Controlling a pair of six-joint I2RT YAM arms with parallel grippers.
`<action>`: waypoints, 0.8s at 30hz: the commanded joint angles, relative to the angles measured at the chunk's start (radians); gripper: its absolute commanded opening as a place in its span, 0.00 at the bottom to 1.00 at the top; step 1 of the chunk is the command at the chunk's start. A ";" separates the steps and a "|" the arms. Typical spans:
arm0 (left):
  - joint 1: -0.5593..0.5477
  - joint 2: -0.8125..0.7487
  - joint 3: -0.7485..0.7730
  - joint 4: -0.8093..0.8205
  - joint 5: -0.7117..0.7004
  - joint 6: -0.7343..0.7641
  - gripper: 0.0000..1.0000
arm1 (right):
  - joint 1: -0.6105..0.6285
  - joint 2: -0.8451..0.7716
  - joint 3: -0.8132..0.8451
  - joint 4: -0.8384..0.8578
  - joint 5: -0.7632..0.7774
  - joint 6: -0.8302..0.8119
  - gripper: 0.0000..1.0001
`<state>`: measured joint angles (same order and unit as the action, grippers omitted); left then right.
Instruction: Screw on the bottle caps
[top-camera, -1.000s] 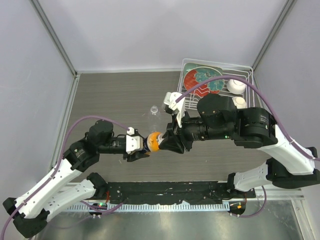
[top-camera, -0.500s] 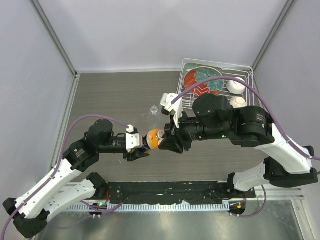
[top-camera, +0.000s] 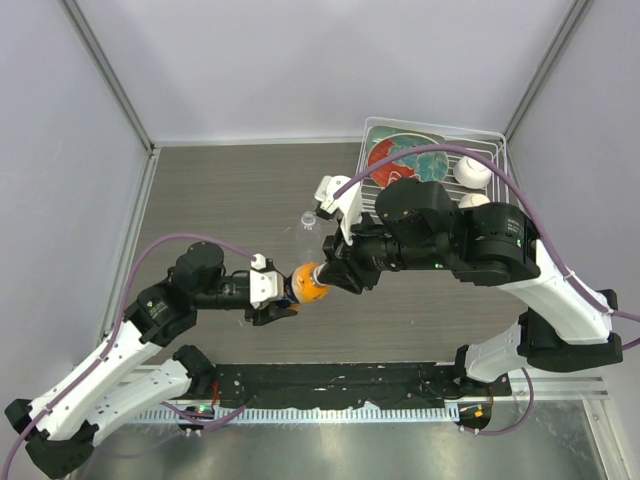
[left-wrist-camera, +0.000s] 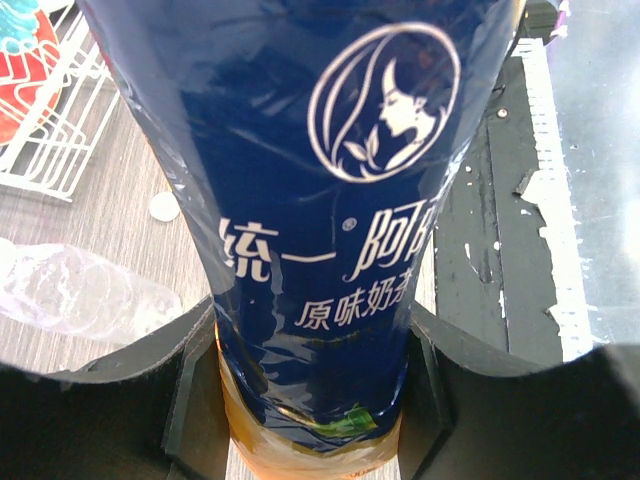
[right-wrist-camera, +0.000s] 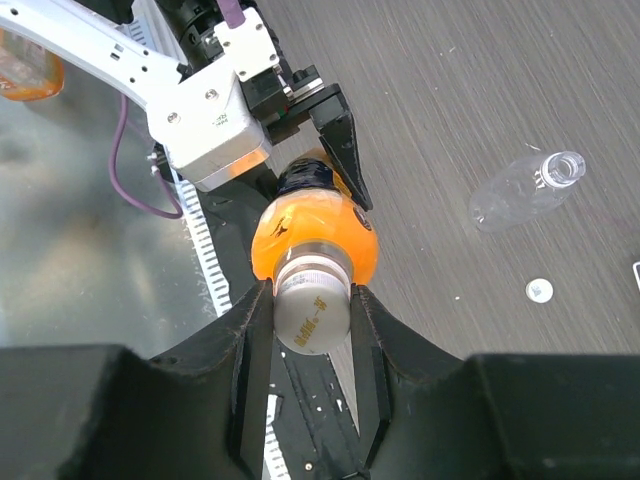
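The orange bottle (top-camera: 311, 285), with a dark blue label (left-wrist-camera: 330, 200), is held steeply tilted, cap up, above the table between both arms. My left gripper (top-camera: 285, 290) is shut on its lower body, fingers (left-wrist-camera: 190, 390) pressed on either side. My right gripper (right-wrist-camera: 312, 322) is shut on the pale bottle cap (right-wrist-camera: 312, 310), which sits on the bottle's neck. The clear bottle (top-camera: 308, 219) lies uncapped on the table behind them. In the right wrist view it (right-wrist-camera: 520, 190) has a tiny white cap (right-wrist-camera: 539, 290) lying close by on the wood.
A white wire rack (top-camera: 497, 150) at the back right holds a red-and-teal plate (top-camera: 400, 160) and two white balls (top-camera: 472, 172). A black rail (top-camera: 330, 380) runs along the near table edge. Grey walls close in both sides.
My right wrist and forearm have swung left and turned around the cap while staying shut on it. The left arm and the orange bottle have barely moved.
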<state>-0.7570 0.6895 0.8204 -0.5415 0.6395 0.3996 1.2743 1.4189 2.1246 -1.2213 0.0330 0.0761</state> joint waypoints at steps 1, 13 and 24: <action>-0.001 0.004 0.013 0.040 0.025 -0.001 0.02 | -0.006 -0.002 0.001 -0.007 -0.010 -0.025 0.15; 0.001 0.030 0.036 0.121 0.025 -0.071 0.03 | -0.007 0.002 -0.060 0.003 -0.056 -0.027 0.15; 0.001 0.041 0.065 0.302 -0.053 -0.180 0.01 | -0.038 -0.021 -0.256 0.147 -0.180 0.043 0.15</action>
<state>-0.7570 0.7422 0.8204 -0.5308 0.6243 0.3195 1.2362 1.3632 1.9625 -1.1160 0.0013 0.0639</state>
